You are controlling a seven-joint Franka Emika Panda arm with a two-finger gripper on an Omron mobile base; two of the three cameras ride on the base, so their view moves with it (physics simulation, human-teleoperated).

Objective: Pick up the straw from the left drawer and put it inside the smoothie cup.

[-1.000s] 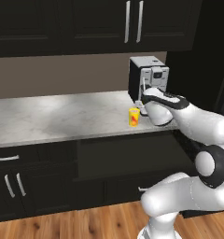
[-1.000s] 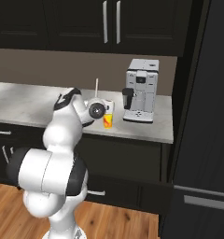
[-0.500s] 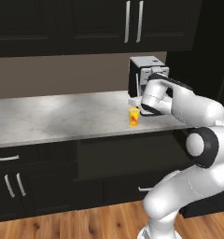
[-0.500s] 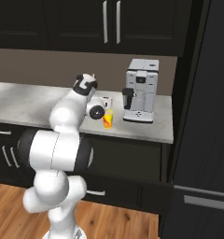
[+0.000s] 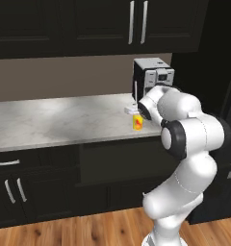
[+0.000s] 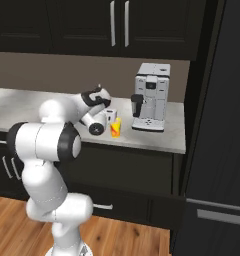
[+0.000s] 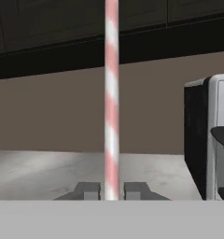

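Note:
In the hand view, the straw (image 7: 111, 93), striped pink and white, stands upright between my two dark fingertips. My gripper (image 7: 112, 191) is shut on its lower part. From the left base view the straw (image 5: 135, 94) rises as a thin line from my gripper (image 5: 132, 110). The gripper hovers just above the small yellow smoothie cup (image 5: 137, 123) and slightly to its left. The cup (image 6: 115, 128) stands on the counter near its front edge, close beside my gripper (image 6: 110, 115). I cannot tell whether the straw's lower end reaches the cup. A black drawer front with a short silver handle (image 5: 3, 163) sits low at the left.
A white-and-black coffee machine (image 5: 153, 79) stands right behind the cup, also seen at the right edge from the hand (image 7: 212, 140). The grey marble counter (image 5: 50, 120) stretches away to the left. Black upper cabinets (image 5: 136, 24) hang overhead, and a tall dark unit (image 6: 217, 125) borders the right.
The arm has folded up, with its elbow swinging higher. The gripper, still holding the straw, has moved left and slightly down, from beside the coffee machine to just over the cup.

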